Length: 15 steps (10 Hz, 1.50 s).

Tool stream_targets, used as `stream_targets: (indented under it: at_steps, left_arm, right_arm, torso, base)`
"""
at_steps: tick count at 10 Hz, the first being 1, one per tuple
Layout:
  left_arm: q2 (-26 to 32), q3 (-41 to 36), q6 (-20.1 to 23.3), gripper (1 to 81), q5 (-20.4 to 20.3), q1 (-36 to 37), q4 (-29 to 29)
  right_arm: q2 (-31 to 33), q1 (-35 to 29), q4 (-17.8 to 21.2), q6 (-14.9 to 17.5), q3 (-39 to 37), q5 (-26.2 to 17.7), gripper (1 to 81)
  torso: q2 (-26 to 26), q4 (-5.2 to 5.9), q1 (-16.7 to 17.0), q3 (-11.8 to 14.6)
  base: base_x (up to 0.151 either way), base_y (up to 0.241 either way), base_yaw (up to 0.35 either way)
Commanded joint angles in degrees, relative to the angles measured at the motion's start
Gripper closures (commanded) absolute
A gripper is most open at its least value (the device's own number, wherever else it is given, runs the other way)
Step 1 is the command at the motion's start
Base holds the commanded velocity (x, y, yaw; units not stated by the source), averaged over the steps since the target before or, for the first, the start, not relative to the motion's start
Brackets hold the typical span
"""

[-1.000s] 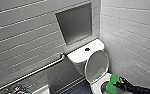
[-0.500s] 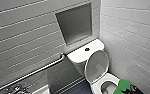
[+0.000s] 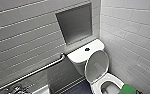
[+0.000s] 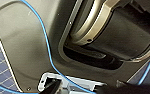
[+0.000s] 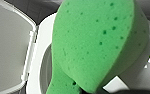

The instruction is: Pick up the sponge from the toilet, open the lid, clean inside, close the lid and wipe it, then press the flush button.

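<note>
The left gripper (image 4: 84, 89) is seen close against the robot's dark body, with a blue cable (image 4: 47, 42) looped across it and dark blue floor (image 4: 1, 70) tiles beside it. Whether this gripper is open or closed cannot be told.

In the head view, a grey tiled wall (image 3: 21, 37) is seen at the far left, crossed by a slanting metal rail (image 3: 41, 68). Further right, a niche (image 3: 76, 23) is recessed into that wall, above the toilet (image 3: 94, 87). The dark button (image 3: 87, 49) is set in the middle of the white tank (image 3: 77, 56). The lid (image 3: 97, 65) is raised and leaned back towards the tank, so the bowl is left open.

The sponge (image 3: 128, 89) is held at the right side of the bowl's rim, at the lower edge of the view and near a white tiled wall (image 3: 136, 32). In the right wrist view it is shown large over the rim, with the raised lid beside it. Whether it touches the rim cannot be told. The right gripper (image 5: 108, 91) is closed on the sponge, and only a dark edge of the gripper is seen beneath it.
</note>
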<state>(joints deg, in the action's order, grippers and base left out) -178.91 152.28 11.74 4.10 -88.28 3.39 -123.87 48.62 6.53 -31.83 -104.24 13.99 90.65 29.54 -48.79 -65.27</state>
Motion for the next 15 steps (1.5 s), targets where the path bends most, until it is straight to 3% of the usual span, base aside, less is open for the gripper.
stream_targets:
  at_steps: [1,4,9,12,14,15]
  left_arm:
    - [0.39,0.12,0.30,1.0,5.04,-0.63,-0.14]
    - [0.30,0.03,0.65,1.0,5.04,-0.62,-0.14]
    - [-0.22,-0.06,1.62,1.0,4.96,-0.62,-0.13]
    - [-0.31,-0.14,1.71,1.0,4.96,-0.62,-0.14]
    - [-0.31,-0.06,1.71,1.0,4.87,-0.62,-0.14]
    - [-0.31,-0.06,1.71,1.0,4.87,-0.62,-0.14]
  right_arm:
    - [5.27,0.73,-0.12,-0.43,3.79,3.75,81.1]
    - [5.97,6.71,-0.20,-0.43,7.04,9.12,81.1]
    - [4.48,12.87,-0.38,0.36,14.68,11.67,81.1]
    - [2.81,14.73,-0.29,4.84,18.03,11.58,81.1]
    - [1.50,8.25,0.14,5.20,16.11,6.87,81.1]
    - [0.10,2.53,1.11,5.20,14.44,-0.95,81.1]
  torso:
    - [0.00,0.00,0.00,0.00]
    - [0.00,0.00,0.00,0.00]
    - [0.00,0.00,0.00,0.00]
    - [0.00,0.00,0.00,0.00]
    - [0.00,0.00,0.00,0.00]
    - [0.00,0.00,0.00,0.00]
  base:
    - [0.000,0.000,0.000]
    - [0.000,0.000,0.000]
    - [0.000,0.000,0.000]
    - [0.000,0.000,0.000]
    - [0.000,0.000,0.000]
    - [0.000,0.000,0.000]
